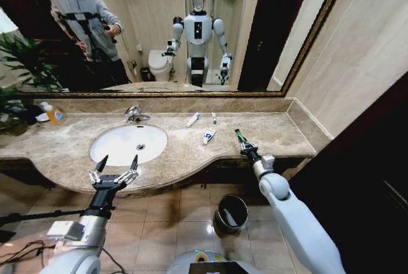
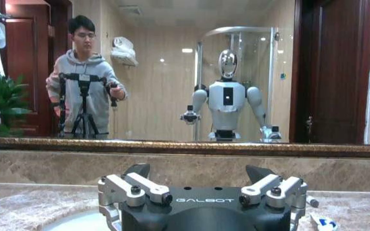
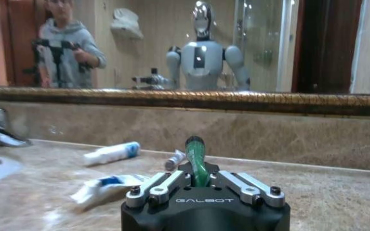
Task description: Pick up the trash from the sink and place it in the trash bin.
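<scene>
My right gripper (image 3: 201, 180) is clamped on a thin green piece (image 3: 195, 156), which stands up between my jaws so it cannot slip while I carry it. I hold it above the counter (image 1: 268, 135), to the right of the sink (image 1: 127, 143). Two tubes (image 3: 112, 153) and a wrapper (image 3: 104, 186) lie ahead of my right jaws. The bin (image 1: 231, 213) waits on the floor below them. My left gripper (image 1: 115, 171) hangs spread wide and empty over the sink's near rim.
</scene>
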You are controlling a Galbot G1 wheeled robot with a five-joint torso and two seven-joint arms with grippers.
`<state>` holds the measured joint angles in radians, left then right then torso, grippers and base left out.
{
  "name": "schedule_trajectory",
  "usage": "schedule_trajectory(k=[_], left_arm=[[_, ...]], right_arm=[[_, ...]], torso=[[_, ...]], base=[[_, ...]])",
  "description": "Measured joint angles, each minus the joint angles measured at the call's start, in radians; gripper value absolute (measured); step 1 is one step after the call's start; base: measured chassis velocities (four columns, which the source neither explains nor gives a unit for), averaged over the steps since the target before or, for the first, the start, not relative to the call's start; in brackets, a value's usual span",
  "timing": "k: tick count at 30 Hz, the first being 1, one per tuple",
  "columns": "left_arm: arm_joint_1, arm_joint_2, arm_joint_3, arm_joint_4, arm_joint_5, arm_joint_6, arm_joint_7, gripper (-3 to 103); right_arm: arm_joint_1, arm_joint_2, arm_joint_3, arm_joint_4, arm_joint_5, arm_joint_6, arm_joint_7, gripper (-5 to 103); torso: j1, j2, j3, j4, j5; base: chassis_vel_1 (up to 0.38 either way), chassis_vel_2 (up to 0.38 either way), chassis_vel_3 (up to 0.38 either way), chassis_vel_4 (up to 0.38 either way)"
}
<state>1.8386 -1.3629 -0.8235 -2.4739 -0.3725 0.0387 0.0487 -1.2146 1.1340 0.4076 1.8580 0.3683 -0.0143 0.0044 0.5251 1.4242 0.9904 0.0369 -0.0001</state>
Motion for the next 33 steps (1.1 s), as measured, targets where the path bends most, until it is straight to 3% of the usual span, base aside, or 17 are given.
schedule_trajectory(k=[8, 12, 16, 18, 24, 33], left_arm=[[0.000, 0.000, 0.000, 0.000, 0.000, 0.000, 0.000, 100], [0.000, 0.000, 0.000, 0.000, 0.000, 0.000, 0.000, 100], [0.000, 0.000, 0.000, 0.000, 0.000, 0.000, 0.000, 100], [0.000, 0.000, 0.000, 0.000, 0.000, 0.000, 0.000, 100], [0.000, 0.000, 0.000, 0.000, 0.000, 0.000, 0.000, 100], [0.000, 0.000, 0.000, 0.000, 0.000, 0.000, 0.000, 100]], right_arm=[[-0.261, 0.063, 0.061, 0.103, -0.072, 0.114, -0.022, 9], [-0.391, 0.119, 0.093, 0.081, -0.114, 0.190, -0.050, 9], [-0.453, 0.153, 0.097, 0.035, -0.114, 0.218, -0.066, 9], [-0.461, 0.160, 0.097, 0.016, -0.118, 0.225, -0.070, 9], [-0.411, 0.215, 0.070, -0.269, -0.204, 0.279, -0.087, 9], [-0.290, 0.237, 0.044, -0.487, -0.285, 0.235, -0.081, 9]], torso=[[0.000, 0.000, 0.000, -0.0001, 0.0002], [0.000, 0.000, 0.000, -0.0002, 0.0001], [0.000, 0.000, 0.000, -0.0002, -0.0001], [0.000, 0.000, 0.000, -0.0002, -0.0001], [0.000, 0.000, 0.000, -0.0001, 0.0003], [0.000, 0.000, 0.000, 0.0000, 0.0001]], base=[[0.000, 0.000, 0.000, 0.000], [0.000, 0.000, 0.000, 0.000], [0.000, 0.000, 0.000, 0.000], [0.000, 0.000, 0.000, 0.000], [0.000, 0.000, 0.000, 0.000], [0.000, 0.000, 0.000, 0.000]])
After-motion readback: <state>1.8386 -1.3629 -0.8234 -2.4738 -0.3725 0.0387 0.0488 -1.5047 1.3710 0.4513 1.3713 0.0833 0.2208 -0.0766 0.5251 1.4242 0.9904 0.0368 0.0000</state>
